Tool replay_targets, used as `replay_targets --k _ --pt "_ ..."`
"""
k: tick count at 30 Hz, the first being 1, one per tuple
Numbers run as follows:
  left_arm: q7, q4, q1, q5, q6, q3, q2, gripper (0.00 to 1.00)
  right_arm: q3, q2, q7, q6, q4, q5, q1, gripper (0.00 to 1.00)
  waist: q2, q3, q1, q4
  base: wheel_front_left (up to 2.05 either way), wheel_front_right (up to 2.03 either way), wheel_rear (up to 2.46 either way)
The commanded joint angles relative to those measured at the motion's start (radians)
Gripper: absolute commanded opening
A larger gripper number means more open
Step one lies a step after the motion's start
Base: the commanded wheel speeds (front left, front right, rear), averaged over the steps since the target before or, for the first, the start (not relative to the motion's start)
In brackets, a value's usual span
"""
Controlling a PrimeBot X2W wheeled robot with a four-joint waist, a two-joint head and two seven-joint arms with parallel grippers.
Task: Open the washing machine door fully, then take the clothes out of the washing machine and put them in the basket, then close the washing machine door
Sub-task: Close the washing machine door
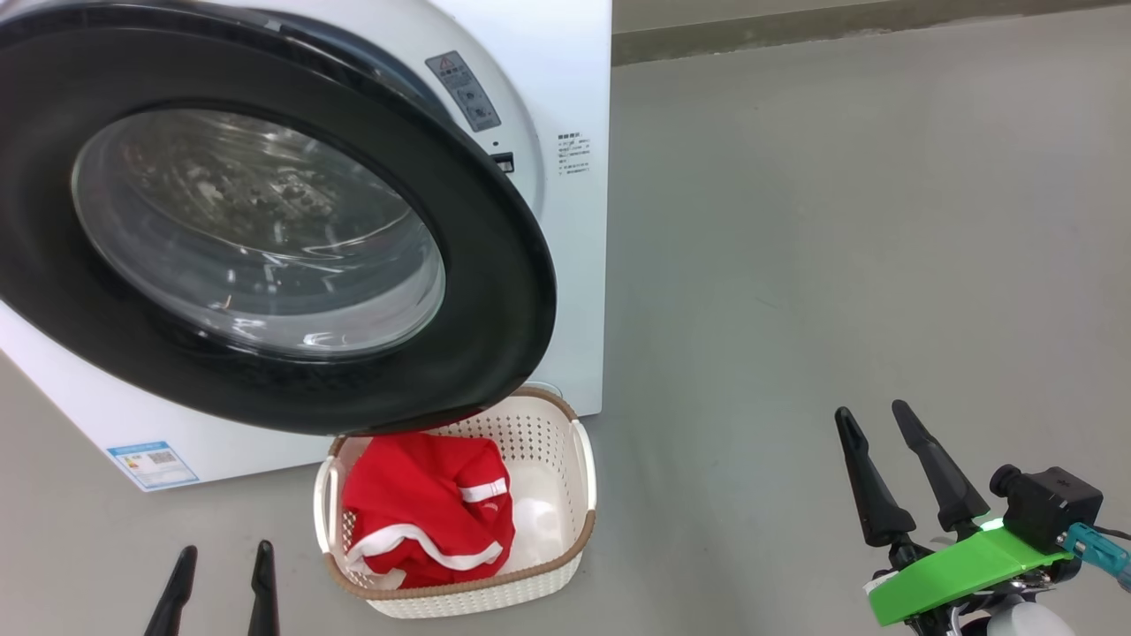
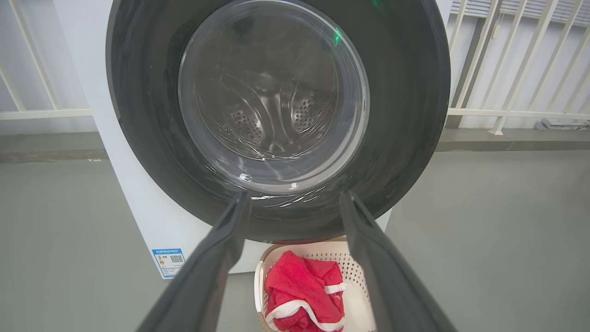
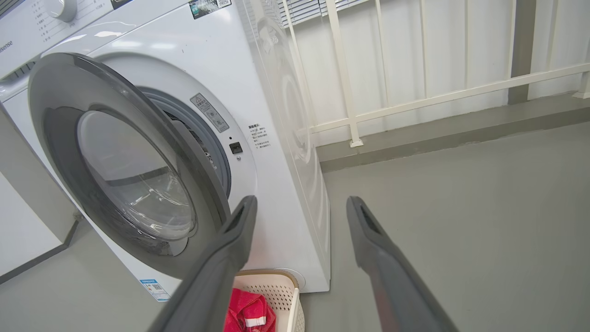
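The washing machine door (image 1: 495, 291) stands partly swung out from the front of the white washing machine (image 1: 565, 88). In the right wrist view there is a gap between the door's free edge and the opening, and part of the grey-blue rubber ring (image 3: 209, 133) shows behind it. Through the door's bulging glass window, the left wrist view shows the perforated steel drum (image 2: 272, 115).

The basket (image 1: 541, 431) sits on the grey floor (image 1: 839, 221) right against the machine's front, near its right corner, with its far end under the door's lower rim. The red clothes (image 1: 424, 508), with white trim bands, lie bunched in the basket's left half. A small blue sticker (image 1: 152, 464) is low on the machine's front.

The left gripper (image 1: 225, 548) is low at the left, near the basket, its fingers spread apart and holding nothing. The right gripper (image 1: 873, 408) is well off to the right above bare floor, its fingers likewise spread and empty.
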Motion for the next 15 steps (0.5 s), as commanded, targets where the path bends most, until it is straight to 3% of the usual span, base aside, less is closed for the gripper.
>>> replay_targets --k 1,6,7,8,9,15 --pt "-0.012 -0.017 -0.045 0.016 -0.006 0.034 0.007 1.0 0.021 -0.018 -0.006 0.005 -0.021 0.011 -0.038 1.0 0.0 -0.001 0.0 0.003 0.0 0.0 0.0" --pt "-0.012 -0.013 -0.049 0.026 -0.011 0.026 0.004 1.0 0.037 -0.03 -0.006 0.005 -0.008 0.034 -0.035 0.97 0.0 0.002 0.0 0.021 0.0 0.0 0.0" --pt "-0.012 -0.014 -0.05 0.027 -0.012 0.023 0.004 1.0 0.041 -0.032 -0.006 0.005 -0.005 0.037 -0.038 0.5 0.0 0.005 0.0 0.027 0.0 0.0 0.0" --pt "-0.012 -0.014 -0.051 0.028 -0.013 0.021 0.003 1.0 0.047 -0.033 -0.006 0.005 -0.001 0.038 -0.042 0.12 0.0 0.007 0.0 0.033 0.0 0.0 0.0" --pt "-0.012 -0.014 -0.053 0.028 -0.013 0.02 0.003 1.0 0.051 -0.033 -0.006 0.005 0.005 0.038 -0.046 0.0 0.0 0.009 0.0 0.04 0.0 0.0 0.0" --pt "-0.012 -0.005 -0.063 0.03 -0.017 0.013 0.001 1.0 0.109 -0.018 -0.006 0.005 0.087 0.03 -0.109 0.0 0.0 0.023 0.0 0.089 0.0 0.0 0.0"
